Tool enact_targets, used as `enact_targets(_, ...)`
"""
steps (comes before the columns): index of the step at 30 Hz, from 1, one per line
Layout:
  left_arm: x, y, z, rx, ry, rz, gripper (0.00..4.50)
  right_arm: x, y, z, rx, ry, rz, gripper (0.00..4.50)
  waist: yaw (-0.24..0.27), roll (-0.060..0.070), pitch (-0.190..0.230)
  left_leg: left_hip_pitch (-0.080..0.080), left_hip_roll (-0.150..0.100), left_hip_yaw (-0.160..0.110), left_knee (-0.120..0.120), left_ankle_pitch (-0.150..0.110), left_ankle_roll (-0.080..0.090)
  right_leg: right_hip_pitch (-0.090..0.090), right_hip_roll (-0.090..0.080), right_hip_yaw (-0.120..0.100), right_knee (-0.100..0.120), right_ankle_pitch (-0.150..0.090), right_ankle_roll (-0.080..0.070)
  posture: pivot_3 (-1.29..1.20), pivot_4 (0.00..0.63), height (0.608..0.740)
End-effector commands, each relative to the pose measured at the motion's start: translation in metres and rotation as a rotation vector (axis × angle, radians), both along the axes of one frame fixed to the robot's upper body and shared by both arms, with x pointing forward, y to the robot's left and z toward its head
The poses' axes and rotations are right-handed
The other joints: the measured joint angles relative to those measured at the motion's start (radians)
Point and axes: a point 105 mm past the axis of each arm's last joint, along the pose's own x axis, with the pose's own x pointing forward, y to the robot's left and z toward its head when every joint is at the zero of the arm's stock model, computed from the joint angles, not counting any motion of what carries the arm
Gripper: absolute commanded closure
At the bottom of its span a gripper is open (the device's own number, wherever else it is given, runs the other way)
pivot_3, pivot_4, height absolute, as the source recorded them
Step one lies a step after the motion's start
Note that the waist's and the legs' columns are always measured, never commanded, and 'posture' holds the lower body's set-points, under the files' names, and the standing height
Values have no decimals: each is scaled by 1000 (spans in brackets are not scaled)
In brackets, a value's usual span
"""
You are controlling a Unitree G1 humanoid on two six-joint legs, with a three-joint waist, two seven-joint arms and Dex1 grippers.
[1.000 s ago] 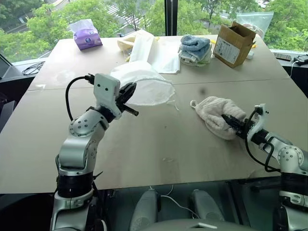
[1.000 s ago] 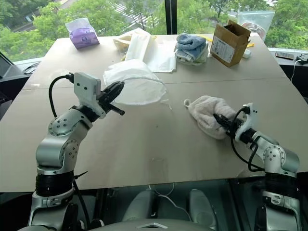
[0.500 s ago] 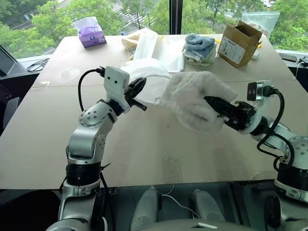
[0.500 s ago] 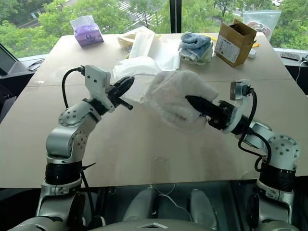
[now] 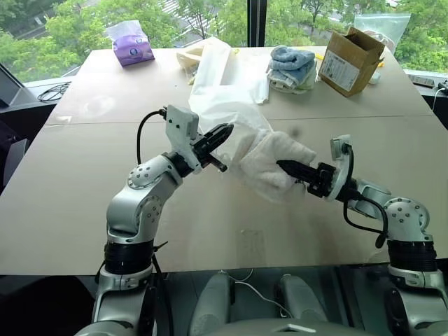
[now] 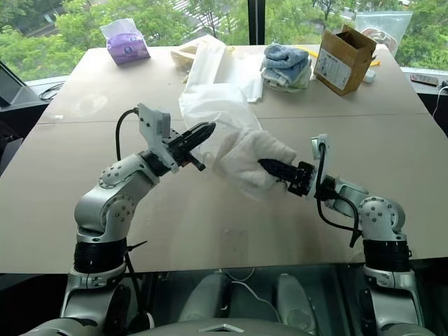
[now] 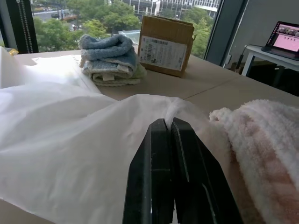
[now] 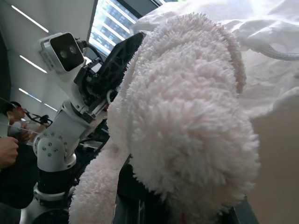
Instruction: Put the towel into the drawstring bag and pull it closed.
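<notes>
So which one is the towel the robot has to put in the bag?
Look at the middle of the big tan table, between the two grippers. The towel is the fluffy cream cloth pinched by the right gripper; unlike the thin, smooth drawstring bag beside it, it looks thick and fuzzy.
</notes>
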Motion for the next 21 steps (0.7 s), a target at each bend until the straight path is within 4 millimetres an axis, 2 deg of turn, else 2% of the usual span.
enact_targets(1,-1,-3,12,-10,-47,-7,4500,-23,14,12,-5,-80,128,4480,0,0,0,0,0,0,0,0,0,0,0,0,0,0,0,0,150,740)
enact_targets(5,1,-6,11,-9,-45,-10,4500,-30,21,9,-26,-89,160,4480,2,0,0,0,0,-1,0,-1,2,0,0,0,0,0,0,0,150,740)
enact_targets(13,-9,-15,11,-25,-40,-78,4500,10,15,9,63,-15,-63,4480,2,0,0,0,0,-1,0,0,0,0,0,-1,0,0,0,0,150,740)
enact_targets(17,-13,-16,6,-18,-15,-92,4500,27,0,25,245,33,-154,4480,2,0,0,0,0,-1,0,0,0,0,0,-1,0,0,0,0,150,740)
enact_targets(21,-15,-18,6,-21,-6,-102,4500,35,-8,26,356,102,-217,4480,3,0,0,0,0,-1,0,0,0,0,0,-1,0,0,0,0,150,740)
